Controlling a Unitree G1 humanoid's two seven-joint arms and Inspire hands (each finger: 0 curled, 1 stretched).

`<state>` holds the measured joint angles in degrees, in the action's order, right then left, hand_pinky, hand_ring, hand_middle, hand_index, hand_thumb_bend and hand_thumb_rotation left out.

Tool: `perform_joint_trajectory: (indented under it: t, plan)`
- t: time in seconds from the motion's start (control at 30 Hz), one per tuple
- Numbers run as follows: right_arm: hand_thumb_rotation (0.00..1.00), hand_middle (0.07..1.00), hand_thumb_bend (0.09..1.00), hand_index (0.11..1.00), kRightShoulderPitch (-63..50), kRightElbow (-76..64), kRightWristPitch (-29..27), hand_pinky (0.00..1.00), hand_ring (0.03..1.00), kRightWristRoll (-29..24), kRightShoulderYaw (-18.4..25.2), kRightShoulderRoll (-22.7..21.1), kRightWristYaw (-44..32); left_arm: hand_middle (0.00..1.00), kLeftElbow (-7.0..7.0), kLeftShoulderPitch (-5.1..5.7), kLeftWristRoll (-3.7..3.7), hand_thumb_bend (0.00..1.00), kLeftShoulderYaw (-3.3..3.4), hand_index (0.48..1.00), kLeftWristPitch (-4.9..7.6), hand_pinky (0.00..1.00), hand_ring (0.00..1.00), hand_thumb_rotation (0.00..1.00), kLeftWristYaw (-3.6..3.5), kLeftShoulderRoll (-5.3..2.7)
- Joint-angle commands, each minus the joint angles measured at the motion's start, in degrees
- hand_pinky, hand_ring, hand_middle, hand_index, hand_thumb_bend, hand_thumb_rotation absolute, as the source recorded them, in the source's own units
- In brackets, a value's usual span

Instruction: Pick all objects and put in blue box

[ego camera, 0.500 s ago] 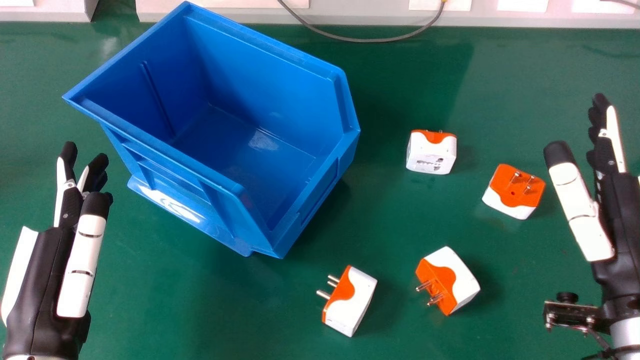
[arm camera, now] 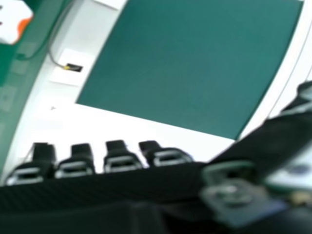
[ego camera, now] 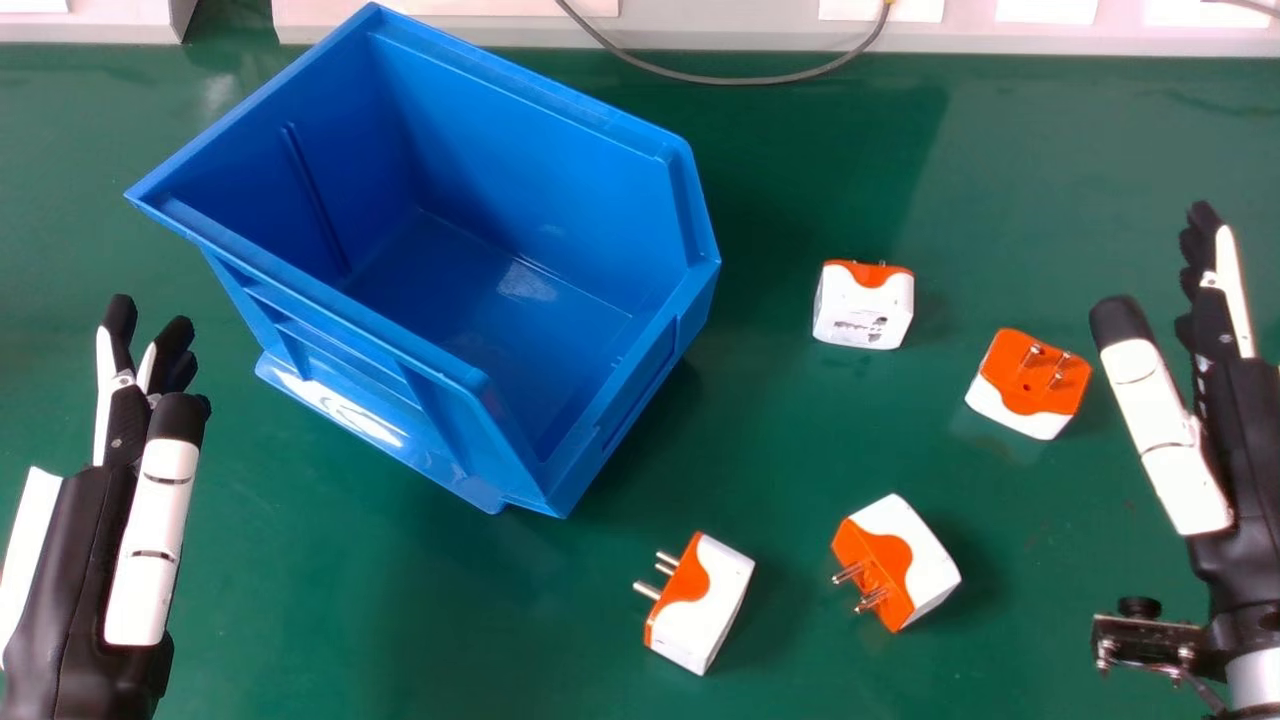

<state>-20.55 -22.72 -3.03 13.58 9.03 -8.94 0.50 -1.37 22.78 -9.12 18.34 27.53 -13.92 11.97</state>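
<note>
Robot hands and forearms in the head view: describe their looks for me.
The left robot hand and right robot hand match: black palm, black fingertips, white finger panels, white thumb tipped in black. Near the right wrist are a silver forearm and a dark metal bracket with screws and a black knob.

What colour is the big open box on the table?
The box is blue all over, inside and out; it shows best in the head view.

The high head view looks forward and down over the blue box [ego camera: 530, 150]; the right hand view, right of it, shares the cable [ego camera: 740, 82] beyond.
</note>
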Motion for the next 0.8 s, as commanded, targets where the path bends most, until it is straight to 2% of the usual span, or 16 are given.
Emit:
perform_joint_trajectory:
  t: [0.0, 0.13, 0.23, 0.37, 0.47, 0.6, 0.77]
  plan:
    - [1.0, 1.0, 0.392, 1.0, -0.53, -2.27, -0.77, 0.96, 1.0, -0.4, 0.61, -0.01, 0.32, 1.0, -1.83, 0.93, -0.01, 0.57, 0.32, 1.0, -0.06, 0.98, 1.0, 1.0, 0.64, -0.19]
    - [1.0, 1.0, 0.409, 1.0, -1.28, -2.32, -1.03, 0.96, 1.0, -0.01, 0.55, -0.11, 0.44, 1.0, -3.01, 1.97, 0.35, 0.57, 0.15, 1.0, -0.65, 0.99, 1.0, 1.0, 1.03, -0.27]
    - [1.0, 1.0, 0.415, 1.0, -1.68, -2.11, -1.03, 0.96, 1.0, 0.52, 0.65, -0.4, 0.46, 1.0, -3.39, 2.61, 0.7, 0.57, 0.03, 1.0, -0.81, 0.99, 1.0, 1.0, 1.22, -0.36]
    - [1.0, 1.0, 0.485, 1.0, -0.94, -2.22, 1.27, 0.94, 1.0, 1.1, 1.33, -1.53, -0.34, 1.0, -3.99, 3.07, 1.31, 0.58, -0.23, 1.0, -1.16, 0.99, 1.0, 1.0, 1.69, -0.46]
    - [1.0, 1.0, 0.516, 1.0, 0.54, -3.78, 5.65, 0.93, 0.998, 0.96, 1.53, -2.56, -2.01, 1.0, -3.78, 2.96, 1.67, 0.59, -0.34, 1.0, -1.07, 0.99, 1.0, 1.0, 1.92, -0.52]
    - [0.97, 0.983, 0.518, 0.994, 4.2, -6.11, 14.49, 0.89, 0.981, 1.72, 1.51, -5.46, -5.52, 1.0, -3.25, 2.57, 1.95, 0.61, -0.45, 1.0, -0.81, 0.99, 1.0, 1.0, 2.31, -0.47]
    - [0.86, 0.973, 0.506, 0.961, 9.89, -5.17, 22.92, 0.87, 0.967, 6.7, 0.97, -13.69, -10.83, 1.0, -2.82, 2.21, 1.85, 0.6, -0.63, 1.0, -0.38, 0.99, 1.0, 1.0, 2.34, -0.54]
